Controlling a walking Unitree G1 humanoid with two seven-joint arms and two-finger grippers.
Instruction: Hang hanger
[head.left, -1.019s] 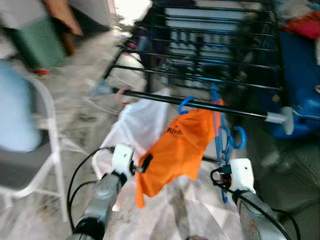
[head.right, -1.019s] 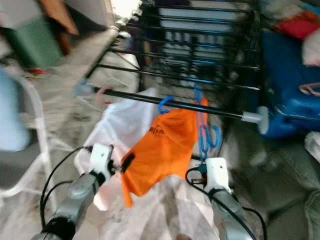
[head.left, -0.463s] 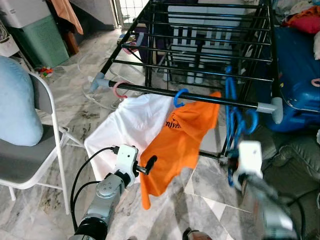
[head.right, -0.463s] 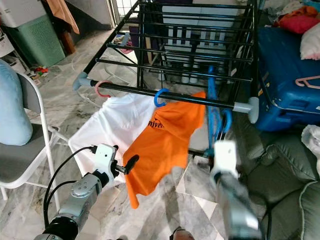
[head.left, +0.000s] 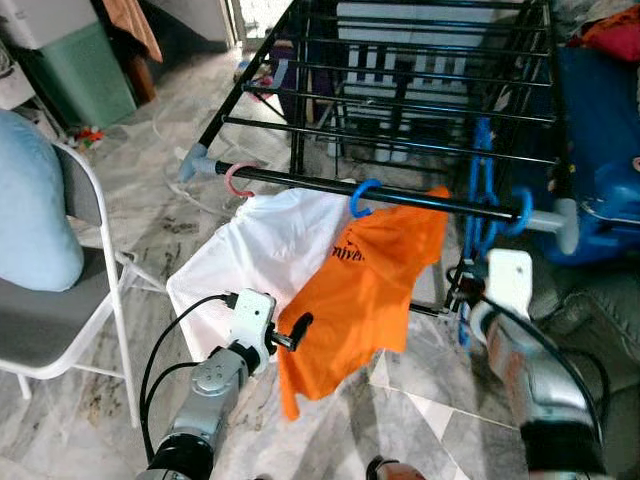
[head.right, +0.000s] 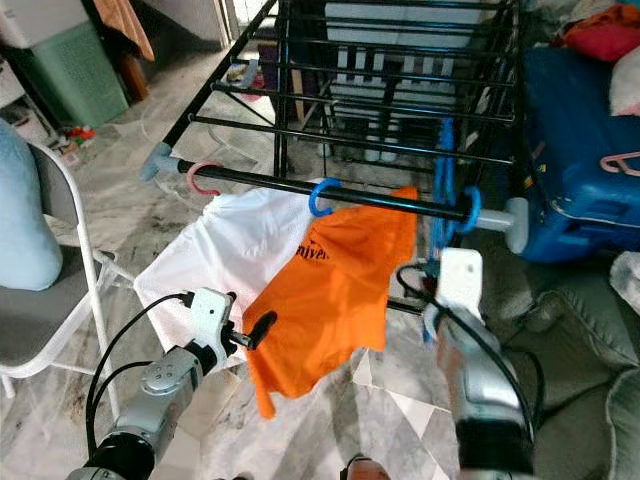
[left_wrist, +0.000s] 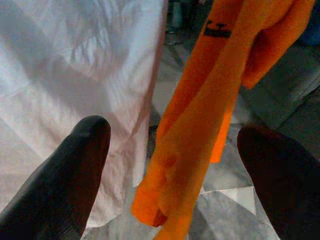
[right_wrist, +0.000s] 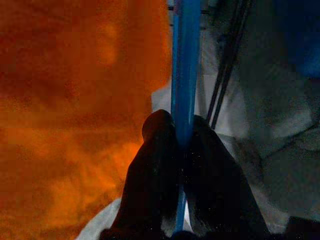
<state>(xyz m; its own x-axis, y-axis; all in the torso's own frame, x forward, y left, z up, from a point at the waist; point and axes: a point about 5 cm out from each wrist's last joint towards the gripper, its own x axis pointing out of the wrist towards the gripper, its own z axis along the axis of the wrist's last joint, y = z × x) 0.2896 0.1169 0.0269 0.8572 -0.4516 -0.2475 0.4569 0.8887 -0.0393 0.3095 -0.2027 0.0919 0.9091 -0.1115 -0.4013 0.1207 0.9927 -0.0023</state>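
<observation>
Blue hanger (head.left: 482, 190) in clenched right claw (right_wrist: 181, 145), seemingly hooked beside orange shirt (head.left: 375, 290).

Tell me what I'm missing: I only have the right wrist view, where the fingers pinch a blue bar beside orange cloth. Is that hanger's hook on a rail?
Observer: Yes, as far as I can tell. The blue hanger, held by the right gripper, has its hook curled round the drying rack's front rail, near the rail's right end cap.
Operator: And the orange cloth?
Observer: It is an orange shirt hanging from the same rail on its own blue hook, to the left of the held hanger.
Operator: Where is the other arm?
Observer: The left gripper is low, its fingers open and empty, in front of the orange shirt's hem and a white shirt.
</observation>
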